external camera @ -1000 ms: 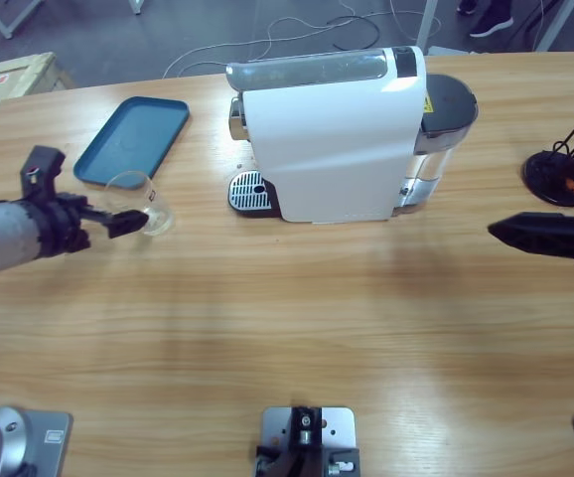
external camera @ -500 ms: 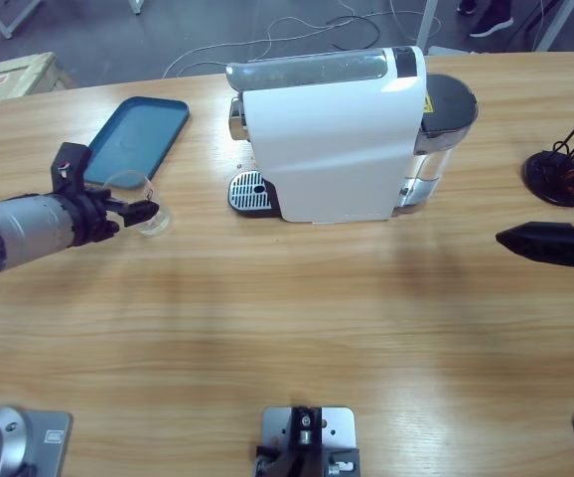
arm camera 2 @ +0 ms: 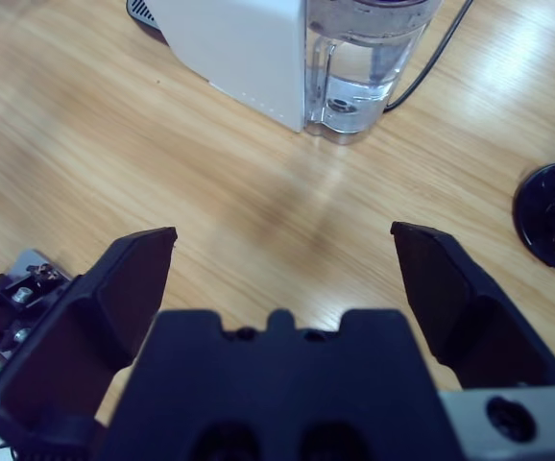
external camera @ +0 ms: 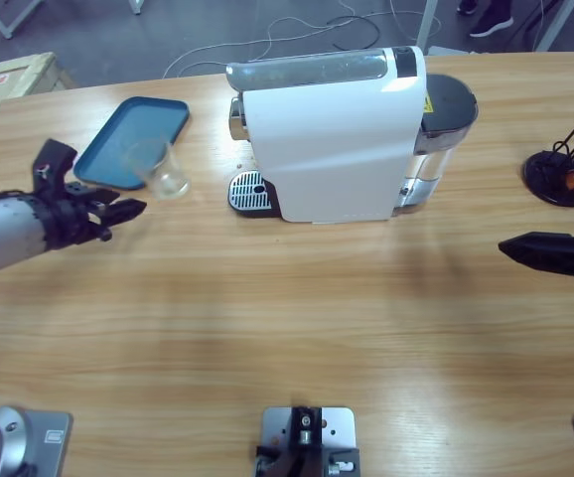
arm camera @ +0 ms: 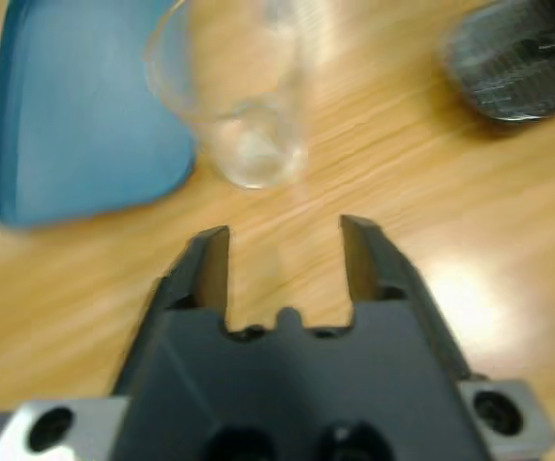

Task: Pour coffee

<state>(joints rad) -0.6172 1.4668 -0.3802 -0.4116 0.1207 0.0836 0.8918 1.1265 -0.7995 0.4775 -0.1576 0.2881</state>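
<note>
A clear glass tumbler [external camera: 168, 171] is standing upright on the wooden table [external camera: 287, 328], just ahead of the left gripper [external camera: 128, 209] and apart from it, with the jaws spread and nothing between them. In the left wrist view the tumbler [arm camera: 231, 106] is sitting directly beyond the jaw tips, its base touching or slightly overlapping the edge of the blue tray [arm camera: 71, 106] off to the gripper's left, while the grey drip grille [arm camera: 516, 60] of the white coffee machine [external camera: 332, 134] is lying further ahead to its right. The coffee is barely registering: at most a faint film at the bottom of the glass, and whether any liquid is there cannot be told. The tumbler is looking thin-walled, smooth and light, so it is likely to be brittle and slippery and to tip easily; a hold around the lower half of the wall, squeezed gently from both sides, seems the safest grip. The right gripper [arm camera 2: 282, 279], well away past the machine's water tank [arm camera 2: 369, 62], is hanging over bare wood with its jaws wide apart and empty.
</note>
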